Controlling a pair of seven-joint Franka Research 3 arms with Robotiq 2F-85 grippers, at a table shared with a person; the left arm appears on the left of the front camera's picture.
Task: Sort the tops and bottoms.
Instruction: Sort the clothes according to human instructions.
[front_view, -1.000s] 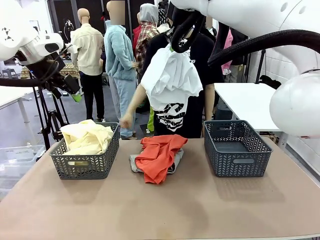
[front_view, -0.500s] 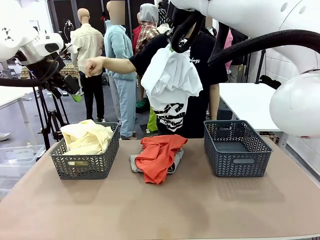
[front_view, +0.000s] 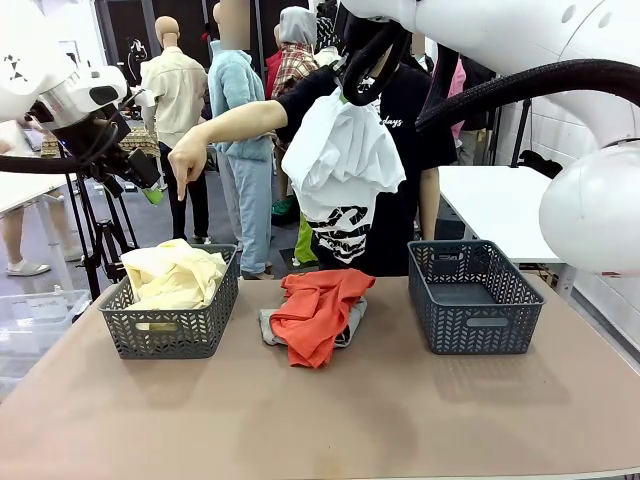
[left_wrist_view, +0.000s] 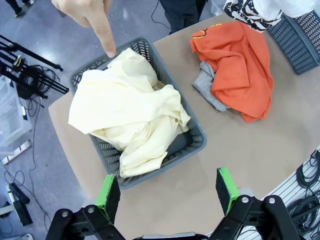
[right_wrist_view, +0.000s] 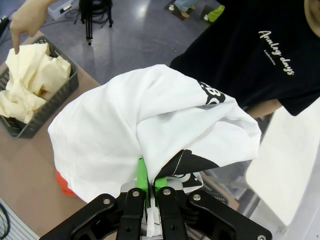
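Holds the left gripper (left_wrist_view: 168, 192) raised and aimed steeply down, jaws spread wide, green pads (left_wrist_view: 108, 191) well apart with nothing between them. Carries the right gripper (right_wrist_view: 148, 176) high on the right arm (front_view: 480, 25), aimed down, fingers (right_wrist_view: 142, 175) pressed nearly together. Pinches a fold of the white garment (right_wrist_view: 150, 120) there, the rest draping below and ahead of the fingertips.

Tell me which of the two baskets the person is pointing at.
The left basket, holding the pale yellow garment; the person's hand points down over it.
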